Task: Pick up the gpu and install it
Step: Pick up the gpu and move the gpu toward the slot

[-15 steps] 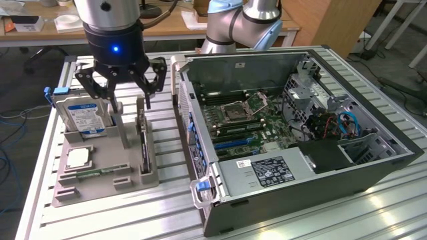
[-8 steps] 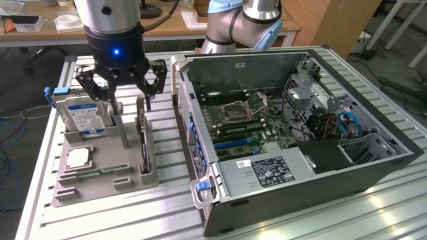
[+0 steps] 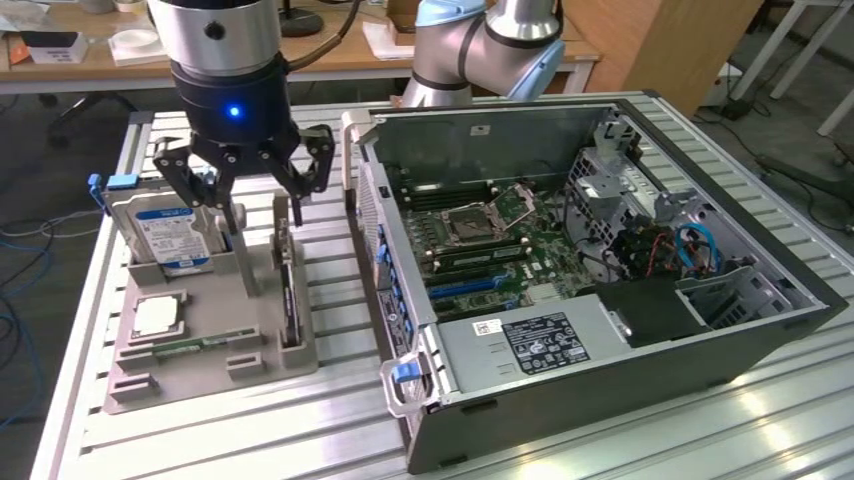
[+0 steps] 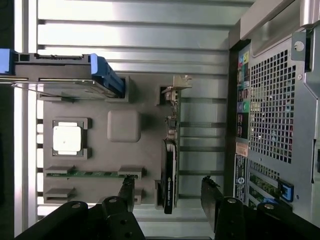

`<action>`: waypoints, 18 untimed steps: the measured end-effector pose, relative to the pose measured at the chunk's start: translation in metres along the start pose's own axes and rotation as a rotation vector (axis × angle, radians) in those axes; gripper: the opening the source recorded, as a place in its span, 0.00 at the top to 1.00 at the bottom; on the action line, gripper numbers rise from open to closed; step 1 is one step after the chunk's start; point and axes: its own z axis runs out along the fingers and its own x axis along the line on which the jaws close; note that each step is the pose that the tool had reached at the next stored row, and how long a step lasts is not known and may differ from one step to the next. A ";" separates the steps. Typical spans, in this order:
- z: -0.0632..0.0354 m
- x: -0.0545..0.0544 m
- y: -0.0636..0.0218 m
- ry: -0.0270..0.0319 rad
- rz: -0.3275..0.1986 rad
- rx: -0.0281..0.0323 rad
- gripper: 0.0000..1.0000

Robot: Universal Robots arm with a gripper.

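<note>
End effector (image 3: 258,205): released, jaws spread wide, nothing held, above grey tray (image 3: 174,375) | gpu (image 4: 169,170): on edge in tray slot, below the jaw gap, not gripped | hard drive (image 3: 167,235): upright, same tray | open computer case (image 3: 601,300): beside tray on desk (image 3: 267,430)

The gpu (image 4: 169,180) is black. Its holder tray (image 3: 200,370) is plain grey; the hard drive (image 3: 167,235) silver, with a blue-and-white label and blue rails. The memory stick (image 3: 200,345) is green. The worktop (image 3: 200,440) is silver, ribbed in parallel lines. The gripper (image 3: 256,222) is black, with 1 blue light
</note>
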 end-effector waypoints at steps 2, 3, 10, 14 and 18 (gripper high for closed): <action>0.0013 0.000 -0.0005 0.0000 0.000 0.0000 0.35; 0.0019 0.000 -0.0007 0.0000 0.000 0.0000 0.35; 0.0062 0.000 -0.0026 0.0001 0.000 0.0000 0.35; 0.0086 0.000 -0.0042 0.0000 0.000 0.0000 0.35; 0.0105 0.000 -0.0056 0.0000 0.000 0.0000 0.35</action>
